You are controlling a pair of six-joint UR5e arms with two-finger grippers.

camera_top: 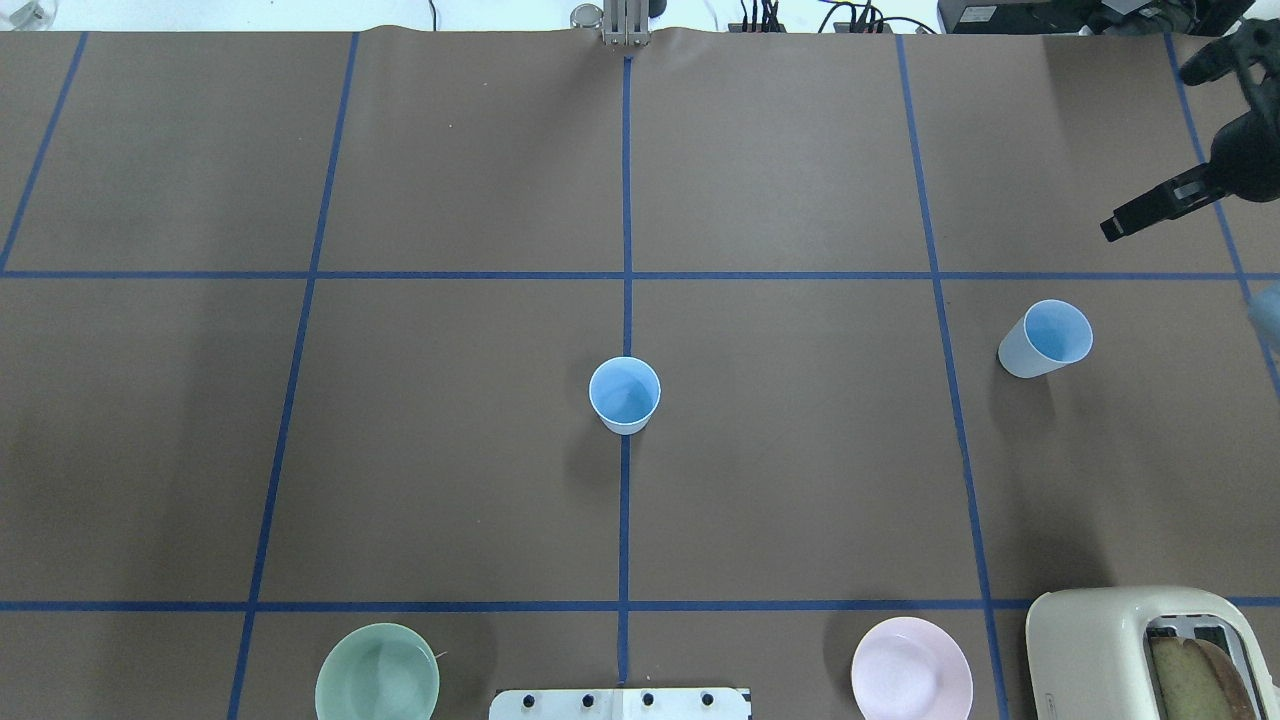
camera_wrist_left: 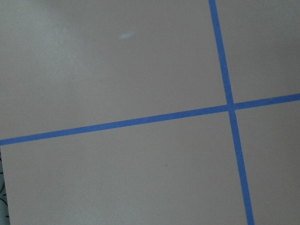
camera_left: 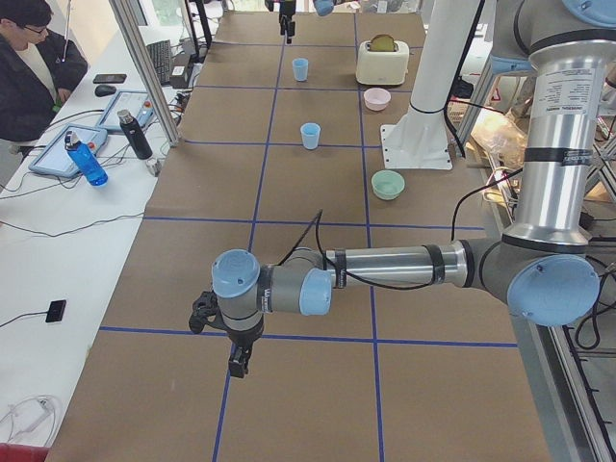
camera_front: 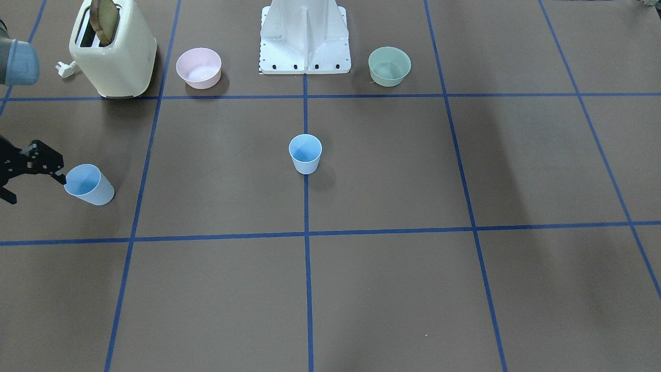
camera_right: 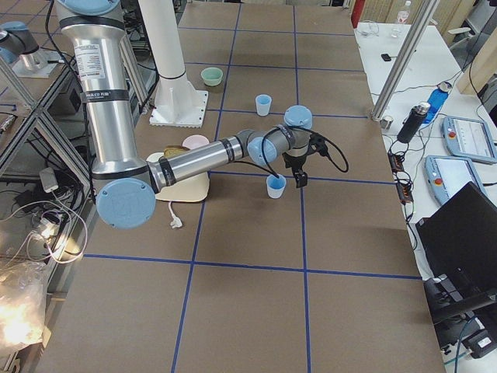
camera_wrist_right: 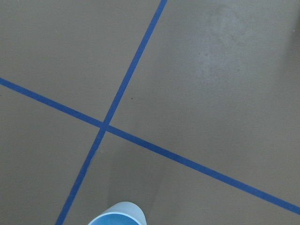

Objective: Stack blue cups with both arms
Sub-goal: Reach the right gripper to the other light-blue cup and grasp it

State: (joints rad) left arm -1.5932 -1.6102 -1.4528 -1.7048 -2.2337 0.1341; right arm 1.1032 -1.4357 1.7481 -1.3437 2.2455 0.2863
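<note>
One blue cup (camera_front: 305, 153) stands upright on the middle tape line, also in the overhead view (camera_top: 625, 394). The second blue cup (camera_front: 89, 184) stands far out on the robot's right side, also in the overhead view (camera_top: 1045, 338). My right gripper (camera_front: 33, 188) hangs open and empty just beside and above that cup, also in the overhead view (camera_top: 1148, 150). The right wrist view shows only the cup's rim (camera_wrist_right: 117, 214) at its bottom edge. My left gripper (camera_left: 236, 358) shows only in the exterior left view, well above bare table far from both cups. It is open.
A cream toaster (camera_front: 113, 49) holding bread, a pink bowl (camera_front: 199, 67) and a pale green bowl (camera_front: 389, 65) stand near the white pedestal base (camera_front: 304, 36). A person (camera_left: 29, 67) sits at a side desk with bottles and tablets.
</note>
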